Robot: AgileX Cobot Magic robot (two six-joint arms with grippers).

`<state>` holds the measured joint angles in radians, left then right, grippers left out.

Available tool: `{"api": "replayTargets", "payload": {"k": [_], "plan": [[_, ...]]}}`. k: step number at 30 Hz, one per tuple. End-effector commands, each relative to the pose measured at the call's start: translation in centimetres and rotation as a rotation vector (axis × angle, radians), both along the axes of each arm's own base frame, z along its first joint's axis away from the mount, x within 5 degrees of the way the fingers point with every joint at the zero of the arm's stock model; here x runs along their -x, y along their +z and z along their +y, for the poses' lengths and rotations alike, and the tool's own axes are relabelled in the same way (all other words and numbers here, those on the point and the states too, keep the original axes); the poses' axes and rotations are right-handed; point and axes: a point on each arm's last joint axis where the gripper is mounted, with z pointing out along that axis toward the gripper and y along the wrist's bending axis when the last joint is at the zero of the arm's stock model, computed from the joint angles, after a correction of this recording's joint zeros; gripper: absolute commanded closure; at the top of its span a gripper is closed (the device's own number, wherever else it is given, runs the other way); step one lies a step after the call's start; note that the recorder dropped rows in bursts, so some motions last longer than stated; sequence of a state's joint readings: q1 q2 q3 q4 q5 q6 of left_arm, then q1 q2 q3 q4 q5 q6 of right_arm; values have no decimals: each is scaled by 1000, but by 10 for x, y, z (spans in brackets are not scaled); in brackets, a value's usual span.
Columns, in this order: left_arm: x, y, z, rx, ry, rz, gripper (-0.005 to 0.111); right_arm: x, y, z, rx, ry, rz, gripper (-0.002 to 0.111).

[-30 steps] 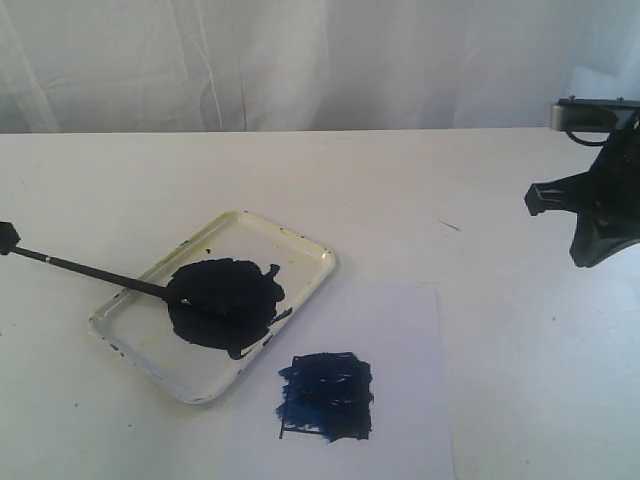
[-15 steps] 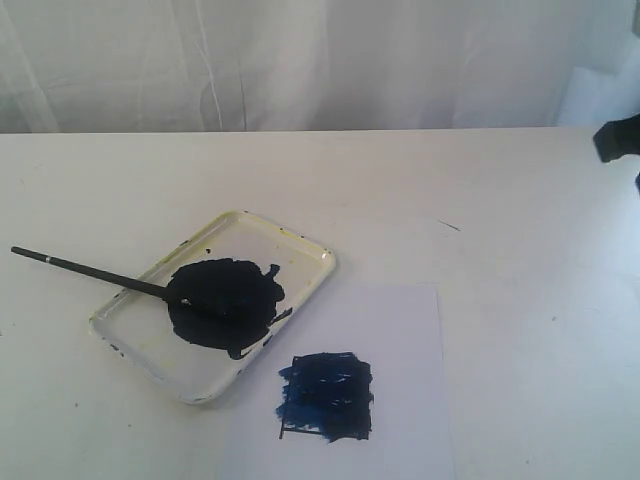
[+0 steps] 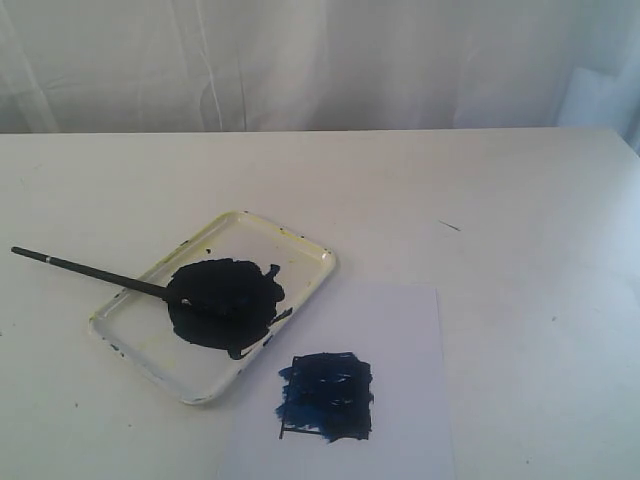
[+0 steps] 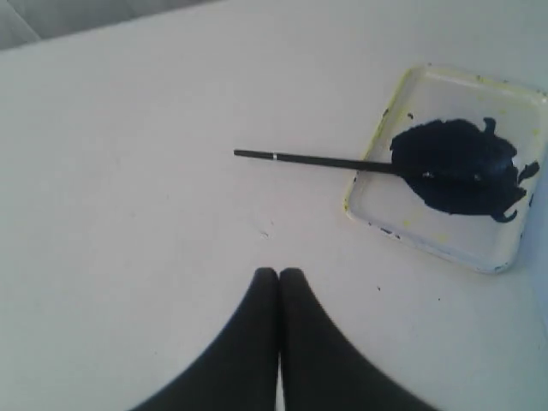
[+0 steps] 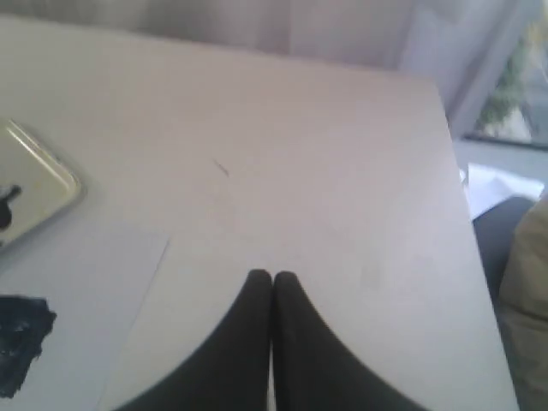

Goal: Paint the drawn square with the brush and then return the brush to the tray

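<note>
The drawn square [image 3: 326, 397] on the white paper sheet [image 3: 400, 340] is smeared with dark blue paint. The brush [image 3: 90, 271] lies with its tip in the dark paint puddle [image 3: 225, 300] of the tray [image 3: 310, 262], its black handle sticking out over the tray's left rim onto the table. The left wrist view shows the same brush [image 4: 317, 160] and tray [image 4: 505, 257] well ahead of my left gripper [image 4: 279, 273], which is shut and empty. My right gripper [image 5: 272, 276] is shut and empty above bare table, with the blue square [image 5: 19, 342] off to one side. Neither arm shows in the exterior view.
A small dark speck [image 3: 449, 226] lies on the white table right of the tray. A white curtain [image 3: 320, 60] hangs behind the table. The table's right edge [image 5: 458, 171] and clutter beyond it show in the right wrist view.
The right arm has pulled away to the right and left the exterior view. The dark left fingertip at the brush handle's end a second ago is gone. Brush, tray and paper stay put.
</note>
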<state>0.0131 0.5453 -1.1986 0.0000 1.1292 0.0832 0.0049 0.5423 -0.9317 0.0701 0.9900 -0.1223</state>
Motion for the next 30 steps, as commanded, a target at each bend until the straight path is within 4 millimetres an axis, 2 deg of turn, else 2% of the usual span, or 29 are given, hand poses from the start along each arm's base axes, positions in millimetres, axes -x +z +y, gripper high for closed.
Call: {"api": "replayTargets", "payload": {"k": [1,5,8,14,18,22,25,30], "plan": [[59,-6,1,-16,16,-105,107,47,0,1,-8,8,-117,108],[105,-16,0,-18,16,-240,107,91,-3,2,-12,16,-241,108],[133,-25,0,-20,19,-339,107,114,-7,2,-10,17,-310,108],[164,-38,1,-21,19,-450,107,143,-15,1,4,10,-403,108],[160,-42,5,-25,27,-430,107,146,-16,0,7,7,-412,108],[147,-51,6,-37,42,-374,107,144,-19,0,24,6,-393,108],[134,-57,7,-38,46,-350,107,135,-23,0,34,8,-398,108],[102,-74,6,-36,47,-331,107,110,-36,-1,31,-4,-443,108]]}}
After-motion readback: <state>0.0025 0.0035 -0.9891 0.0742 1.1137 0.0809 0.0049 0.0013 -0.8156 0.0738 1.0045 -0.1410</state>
